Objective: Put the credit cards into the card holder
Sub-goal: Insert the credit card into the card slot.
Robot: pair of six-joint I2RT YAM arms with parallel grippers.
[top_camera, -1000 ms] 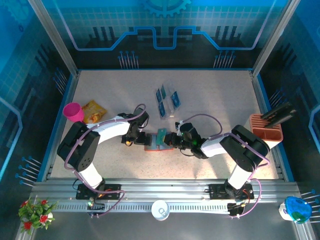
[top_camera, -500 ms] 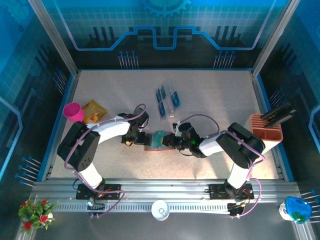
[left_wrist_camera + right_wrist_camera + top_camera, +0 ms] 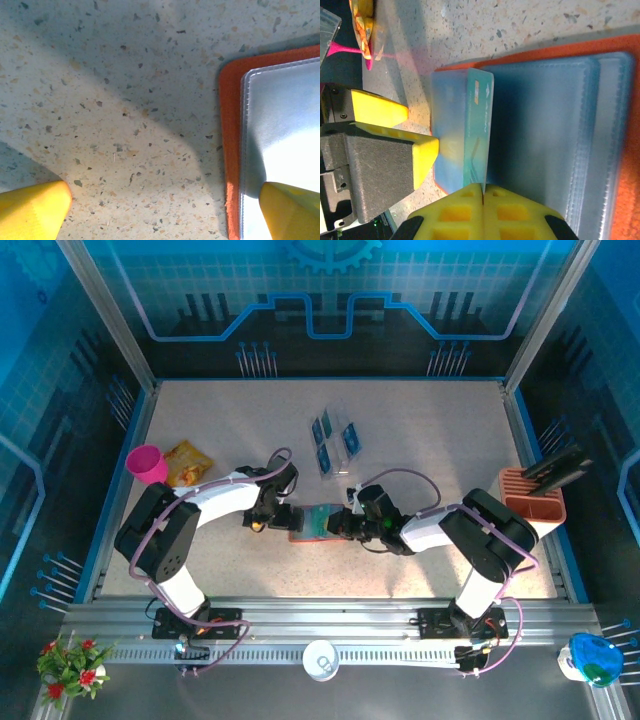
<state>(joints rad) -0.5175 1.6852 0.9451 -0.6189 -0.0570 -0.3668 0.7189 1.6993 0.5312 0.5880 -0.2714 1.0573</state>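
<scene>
One teal card [image 3: 477, 130] pinched in right claw [image 3: 483, 192], one orange wallet [image 3: 580, 47], left claw [image 3: 161, 210] wide

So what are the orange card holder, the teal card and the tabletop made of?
The card holder: its orange rim looks like matte leather or imitation; its grey-blue pockets look like soft shiny vinyl, with pressed seams. The credit card: thin stiff plastic, glossy, printed, with no bend. The table: a speckled, stone-like matte surface; real stone or laminate, I cannot tell.
</scene>
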